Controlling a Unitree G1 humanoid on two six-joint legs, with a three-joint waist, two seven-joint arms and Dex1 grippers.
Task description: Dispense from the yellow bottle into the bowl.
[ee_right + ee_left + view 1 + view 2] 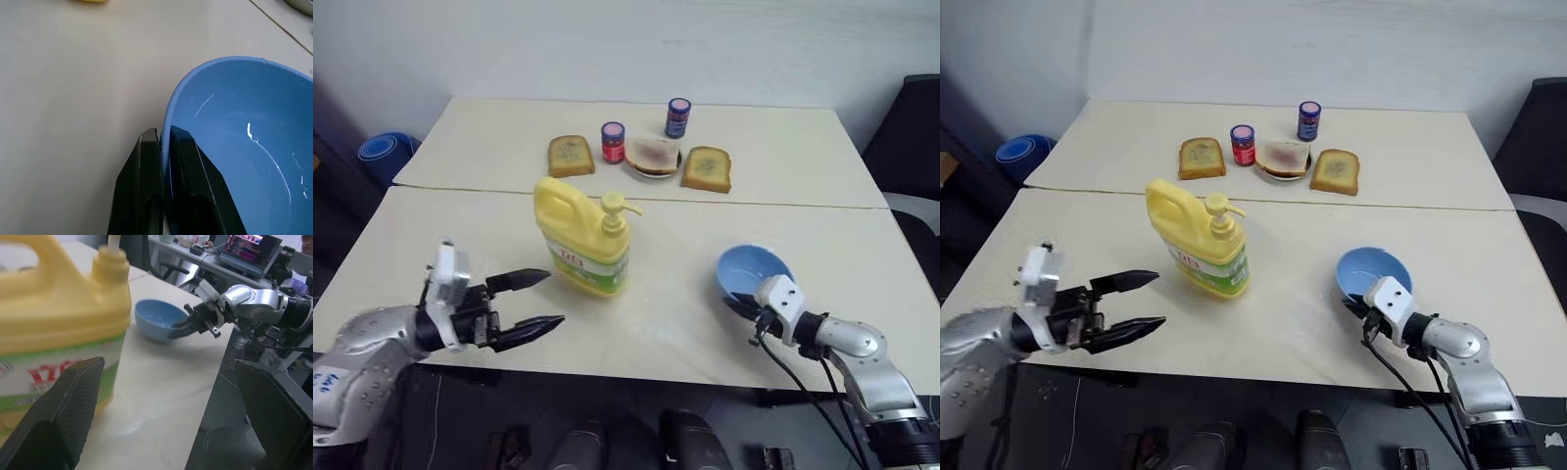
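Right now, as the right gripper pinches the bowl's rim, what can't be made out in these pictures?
- Yellow bottle: label text too small in the eye views; in the left wrist view a left gripper finger covers part of it.
- Bowl: far rim cut off by the right wrist view's edge.
- Jars: labels too small.

- The left gripper (536, 301) has two black fingers, long and tapering to points, with finely textured inner pads (80, 396).
- Behind it sits a black wrist block topped by a small white housing.
- The left forearm is a rounded silver shell carrying a white sticker with blue writing.
- The right gripper (165, 142) has slim black fingers, a white angular block behind them and a silver jointed arm.
- Black cables hang from the right wrist.
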